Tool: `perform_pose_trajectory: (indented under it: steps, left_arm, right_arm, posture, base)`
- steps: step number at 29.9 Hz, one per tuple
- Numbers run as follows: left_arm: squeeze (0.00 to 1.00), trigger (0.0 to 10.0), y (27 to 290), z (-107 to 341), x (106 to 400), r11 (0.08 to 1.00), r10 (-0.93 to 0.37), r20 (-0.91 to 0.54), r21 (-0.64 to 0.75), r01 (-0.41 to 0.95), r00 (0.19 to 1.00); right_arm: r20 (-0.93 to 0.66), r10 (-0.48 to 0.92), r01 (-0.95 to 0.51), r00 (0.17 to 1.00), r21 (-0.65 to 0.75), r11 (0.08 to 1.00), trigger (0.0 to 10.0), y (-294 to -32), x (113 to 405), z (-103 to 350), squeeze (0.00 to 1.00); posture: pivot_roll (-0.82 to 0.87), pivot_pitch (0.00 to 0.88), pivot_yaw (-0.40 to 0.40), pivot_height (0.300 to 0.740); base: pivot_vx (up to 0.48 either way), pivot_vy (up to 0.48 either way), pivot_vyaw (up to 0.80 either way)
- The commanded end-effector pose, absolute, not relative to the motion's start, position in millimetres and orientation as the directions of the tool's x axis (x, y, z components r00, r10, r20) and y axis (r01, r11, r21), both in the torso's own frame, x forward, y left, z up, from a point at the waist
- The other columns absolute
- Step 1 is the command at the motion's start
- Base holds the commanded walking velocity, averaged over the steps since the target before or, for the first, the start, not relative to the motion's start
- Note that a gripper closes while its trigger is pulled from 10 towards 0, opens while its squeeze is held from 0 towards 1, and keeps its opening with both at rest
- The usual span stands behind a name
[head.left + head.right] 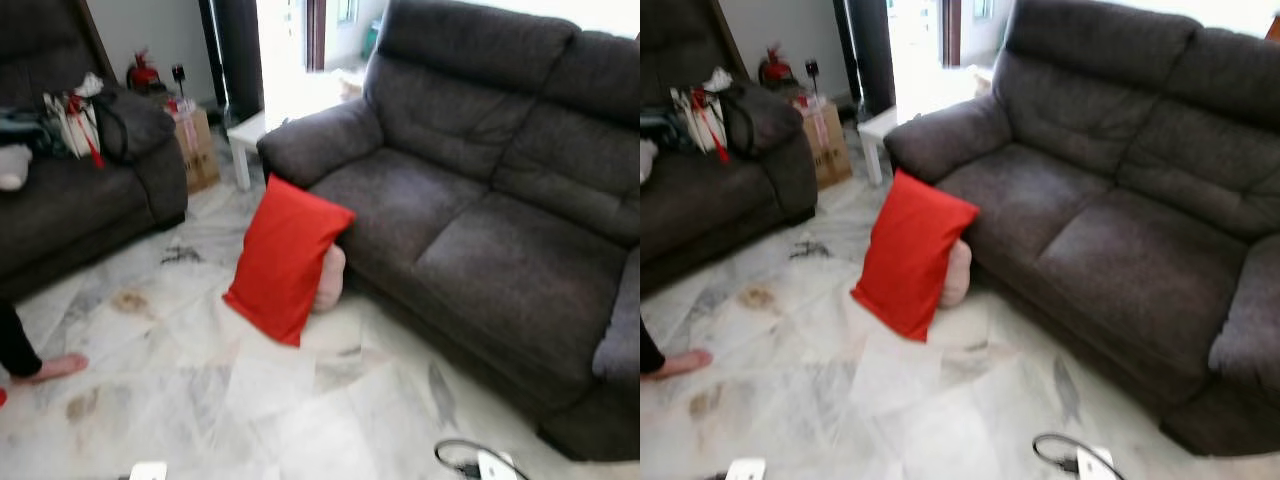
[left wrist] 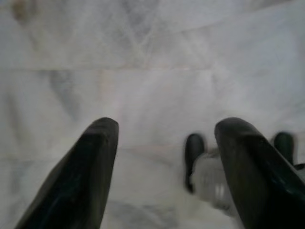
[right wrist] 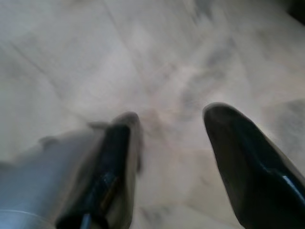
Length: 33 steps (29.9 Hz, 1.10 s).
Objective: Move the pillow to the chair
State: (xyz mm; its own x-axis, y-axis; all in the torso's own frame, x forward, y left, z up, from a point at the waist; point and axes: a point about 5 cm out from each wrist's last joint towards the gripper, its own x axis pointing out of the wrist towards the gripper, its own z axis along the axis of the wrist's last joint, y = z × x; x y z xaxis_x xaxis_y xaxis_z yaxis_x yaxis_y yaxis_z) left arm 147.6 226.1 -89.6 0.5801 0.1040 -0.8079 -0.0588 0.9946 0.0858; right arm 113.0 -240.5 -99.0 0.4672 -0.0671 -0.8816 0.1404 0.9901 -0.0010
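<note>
the red rectangular fabric pillow (image 1: pixel 286 259) is standing tilted on the pale marble floor (image 1: pixel 200 390), leaning against the front of the dark grey two-seat sofa (image 1: pixel 480 210), with a pinkish cushion (image 1: pixel 330 277) tucked behind it. a dark grey armchair (image 1: pixel 90 190) loaded with bags is sitting well apart to the left. the left gripper (image 2: pixel 162 138) and right gripper (image 3: pixel 169 119) are both hanging over bare floor, fingers spread apart, holding nothing

A home living room: dark grey sofa (image 1: pixel 480 190), matching armchair (image 1: pixel 80 190), marble-tiled floor (image 1: pixel 200 400), cardboard box (image 1: pixel 195 145).
</note>
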Motion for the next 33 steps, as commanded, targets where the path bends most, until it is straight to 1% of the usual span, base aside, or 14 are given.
perform_pose_trajectory:
  steps: [1, 13, 19, 27, 33]
  left_arm:
    - [0.0, 10.0, 236.3, -92.9, 132.9, 0.992, 0.128, -0.831, 0.108, -0.068, 0.541]
    - [0.0, 10.0, 235.4, -94.0, 130.1, 0.993, 0.122, -0.835, 0.105, -0.062, 0.536]
    - [0.0, 10.0, 235.7, -93.9, 129.8, 0.993, 0.122, -0.834, 0.107, -0.06, 0.538]
    - [0.0, 10.0, 235.4, -93.4, 131.7, 0.992, 0.127, -0.831, 0.105, -0.07, 0.542]
    - [0.0, 10.0, 236.2, -93.1, 132.4, 0.991, 0.133, -0.83, 0.105, -0.083, 0.541]
  right_arm:
    - [-0.863, -0.05, 0.13, 0.502, 0.018, 0.991, 10.0, -233.6, 126.7, -96.4, 0.0]
    - [-0.868, -0.044, 0.122, 0.495, 0.02, 0.992, 10.0, -233.6, 123.5, -97.3, 0.0]
    - [-0.866, -0.048, 0.169, 0.498, 0.043, 0.985, 10.0, -232.7, 122.3, -97.9, 0.0]
    - [-0.864, -0.053, 0.179, 0.501, 0.043, 0.983, 10.0, -233.6, 123.8, -97.3, 0.0]
    - [-0.865, -0.048, 0.167, 0.499, 0.042, 0.985, 10.0, -233.0, 125.0, -97.1, 0.0]
  posture:
    - [0.0, 0.0, -0.026, 0.74]
    - [-0.01, 0.0, -0.03, 0.74]
    - [0.0, 0.0, -0.03, 0.74]
    - [0.0, 0.0, -0.037, 0.74]
    - [0.0, 0.0, -0.036, 0.74]
  base:
    - [0.3, 0.0, 0.8]
    - [0.301, 0.0, 0.78]
    - [0.303, 0.0, 0.0]
    - [0.305, 0.0, 0.0]
    - [0.307, 0.0, -0.8]
